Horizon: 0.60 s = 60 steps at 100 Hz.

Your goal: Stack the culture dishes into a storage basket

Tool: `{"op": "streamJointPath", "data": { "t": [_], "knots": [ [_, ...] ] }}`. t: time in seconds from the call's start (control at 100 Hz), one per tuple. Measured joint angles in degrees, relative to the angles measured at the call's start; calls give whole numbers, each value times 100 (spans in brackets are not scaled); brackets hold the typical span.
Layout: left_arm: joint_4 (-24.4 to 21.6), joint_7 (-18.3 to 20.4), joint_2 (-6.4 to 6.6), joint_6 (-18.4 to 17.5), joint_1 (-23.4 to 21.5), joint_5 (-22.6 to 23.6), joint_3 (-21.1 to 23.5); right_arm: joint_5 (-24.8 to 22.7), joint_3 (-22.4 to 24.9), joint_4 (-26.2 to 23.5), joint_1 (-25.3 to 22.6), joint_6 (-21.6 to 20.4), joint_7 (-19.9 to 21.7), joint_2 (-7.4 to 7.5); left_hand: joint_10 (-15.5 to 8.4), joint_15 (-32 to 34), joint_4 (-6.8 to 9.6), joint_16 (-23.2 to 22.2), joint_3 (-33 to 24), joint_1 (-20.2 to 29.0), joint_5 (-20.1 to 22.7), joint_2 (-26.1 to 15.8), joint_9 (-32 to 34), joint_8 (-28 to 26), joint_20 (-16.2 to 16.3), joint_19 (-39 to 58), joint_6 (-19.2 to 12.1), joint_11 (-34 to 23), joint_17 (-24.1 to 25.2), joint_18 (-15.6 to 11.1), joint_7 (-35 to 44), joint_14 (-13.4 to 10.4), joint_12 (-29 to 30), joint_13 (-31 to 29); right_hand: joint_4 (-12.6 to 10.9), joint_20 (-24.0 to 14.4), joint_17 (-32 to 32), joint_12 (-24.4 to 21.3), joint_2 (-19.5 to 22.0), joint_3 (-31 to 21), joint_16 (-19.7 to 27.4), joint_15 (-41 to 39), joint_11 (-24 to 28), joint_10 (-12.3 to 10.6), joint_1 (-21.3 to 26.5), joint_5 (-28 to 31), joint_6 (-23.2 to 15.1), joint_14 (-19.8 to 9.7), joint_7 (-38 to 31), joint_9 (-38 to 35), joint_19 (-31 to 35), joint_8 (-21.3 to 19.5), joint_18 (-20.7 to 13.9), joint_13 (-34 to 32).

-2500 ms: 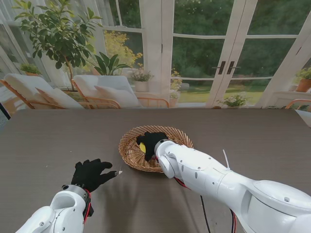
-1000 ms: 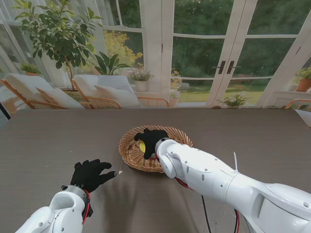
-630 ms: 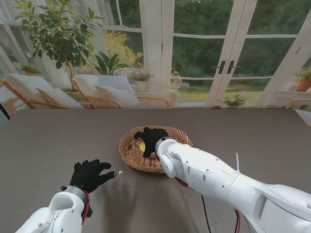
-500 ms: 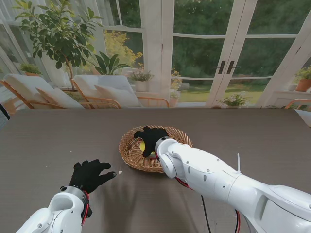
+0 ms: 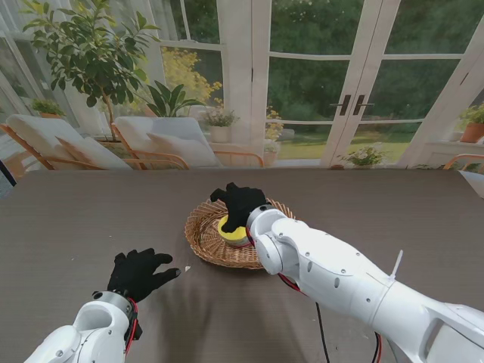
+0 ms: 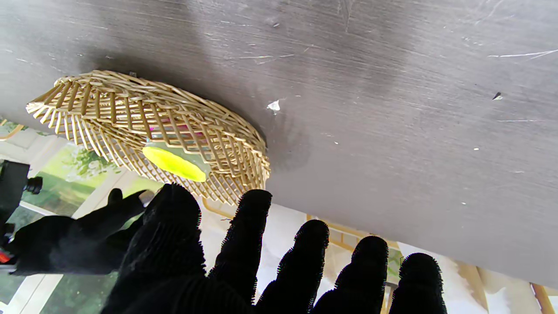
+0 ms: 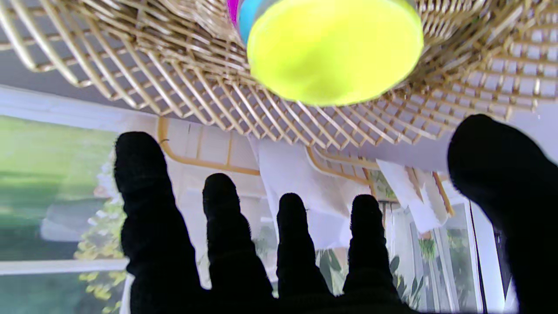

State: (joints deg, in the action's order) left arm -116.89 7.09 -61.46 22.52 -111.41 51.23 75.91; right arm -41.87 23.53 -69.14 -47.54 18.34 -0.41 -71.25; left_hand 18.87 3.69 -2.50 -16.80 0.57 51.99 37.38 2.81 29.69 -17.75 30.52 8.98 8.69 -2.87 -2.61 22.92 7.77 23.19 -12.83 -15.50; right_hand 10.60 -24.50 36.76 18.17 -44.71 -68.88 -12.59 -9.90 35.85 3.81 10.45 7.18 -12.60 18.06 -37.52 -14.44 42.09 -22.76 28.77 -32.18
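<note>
Glass doors and potted greenery stand behind a dark wooden table [image 5: 76, 219], and the landmark on it is a round wicker basket [image 5: 203, 234] at mid-table. Inside the basket sits a stack of culture dishes [image 5: 233, 231] with a yellow one on top, blue and magenta edges showing beneath it in the right wrist view, while the right hand [image 5: 240, 203] hovers over the basket's far side, fingers spread and holding nothing. Nearer to me and to the left of the basket, the left hand [image 5: 138, 272] hovers palm-down above the table with its fingers splayed and empty, just beside a small white scrap [image 5: 187, 268].
</note>
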Motion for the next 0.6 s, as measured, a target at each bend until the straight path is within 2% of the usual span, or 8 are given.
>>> {"op": "streamJointPath", "data": {
  "t": [0.19,0.25,0.37,0.45,0.6],
  "knots": [
    [-1,-43,-1,-116,-29,-8,31,-82,1056,-893,-731,-56,-51,259,0,0,0,0,0,0,0,0,0,0,0,0,0,0,0,0,0,0,0,0,0,1,0,-1,219,17,0,-47,-37,-4,5,270,103,-31,-526,-529,-2,17,1,-27],
    [-4,-43,-1,-148,-33,-8,37,-117,1333,-1221,-983,-95,-30,357,0,0,0,0,0,0,0,0,0,0,0,0,0,0,0,0,0,0,0,0,0,1,5,-1,362,276,0,-92,-36,-4,17,448,209,-67,-685,-725,-2,54,7,-163],
    [-19,-40,-1,-248,-41,2,48,-336,2205,-1981,-1680,-386,141,500,0,0,0,0,0,0,0,0,0,0,0,0,0,0,0,0,0,0,0,0,-1,3,8,-1,362,263,0,-130,-115,-5,14,596,226,-101,-747,-929,-3,113,8,-266],
    [-38,-36,1,-286,-39,13,41,-301,2408,-2255,-1929,-462,128,610,1,0,0,0,0,0,0,0,0,0,0,0,0,0,0,0,0,0,0,0,-1,4,7,-1,363,263,0,-142,-124,-5,14,670,249,-96,-839,-1005,-2,145,8,-319],
    [-65,-13,5,-349,1,31,0,-231,3290,-2770,-2636,-858,177,640,1,0,0,0,0,0,0,0,0,0,0,0,1,0,0,0,0,0,0,0,-61,5,6,-1,423,263,0,-149,-186,-6,17,958,355,-140,-871,-1175,-2,218,3,-321]
  ]
}}
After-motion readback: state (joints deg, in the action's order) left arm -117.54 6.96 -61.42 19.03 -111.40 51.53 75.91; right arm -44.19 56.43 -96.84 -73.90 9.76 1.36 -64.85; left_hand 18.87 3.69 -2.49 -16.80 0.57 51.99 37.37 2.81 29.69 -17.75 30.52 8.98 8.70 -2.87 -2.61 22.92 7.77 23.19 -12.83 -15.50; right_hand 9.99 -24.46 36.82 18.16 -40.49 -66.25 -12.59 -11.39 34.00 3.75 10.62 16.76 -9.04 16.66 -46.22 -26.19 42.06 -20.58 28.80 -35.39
